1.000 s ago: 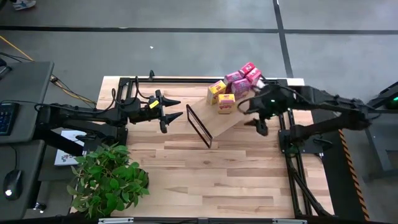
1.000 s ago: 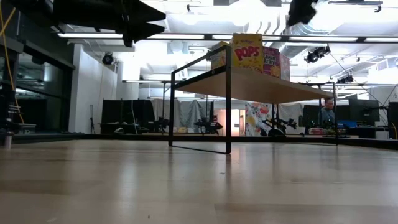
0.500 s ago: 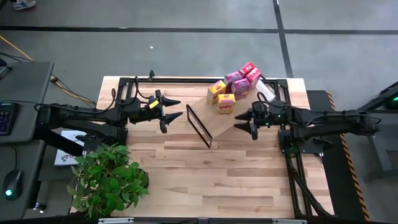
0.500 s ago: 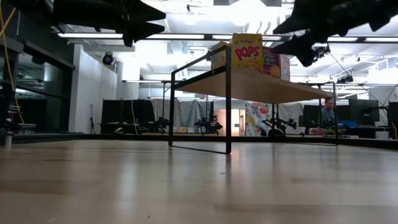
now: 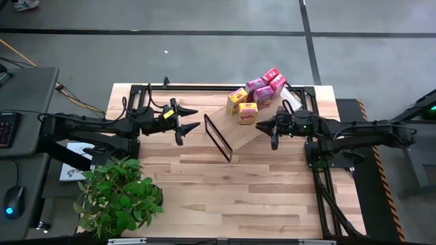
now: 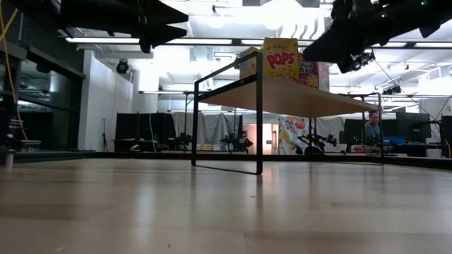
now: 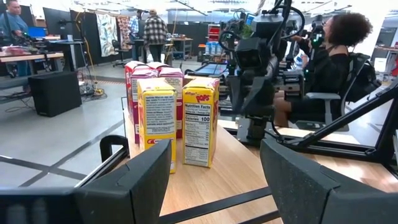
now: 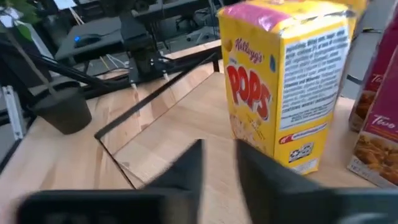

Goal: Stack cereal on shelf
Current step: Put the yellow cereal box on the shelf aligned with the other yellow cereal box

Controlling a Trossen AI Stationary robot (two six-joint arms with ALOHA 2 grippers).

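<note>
Six small cereal boxes stand upright in a cluster on the far right part of the shelf (image 5: 240,138), a light-wood board on black wire ends: two yellow (image 5: 248,113), two pink (image 5: 263,94), two red (image 5: 272,75). My right gripper (image 5: 259,126) hovers level over the shelf, just right of the near yellow box (image 8: 286,87), pointing at it, its fingers a narrow gap apart. It touches nothing. My left gripper (image 5: 196,118) waits open above the table, left of the shelf's end frame, facing the boxes (image 7: 200,118).
A potted plant (image 5: 119,194) stands at the table's near left corner. Black rails (image 5: 320,163) run along the table's right side and far edge. The plank tabletop (image 5: 231,190) spreads near the shelf. A person (image 7: 336,56) sits beyond the table's right side.
My right gripper has swung from pointing down beside the shelf's right end to lying level. It has moved toward the table's left, over the shelf, up to the near yellow box. The boxes and shelf have not moved.
</note>
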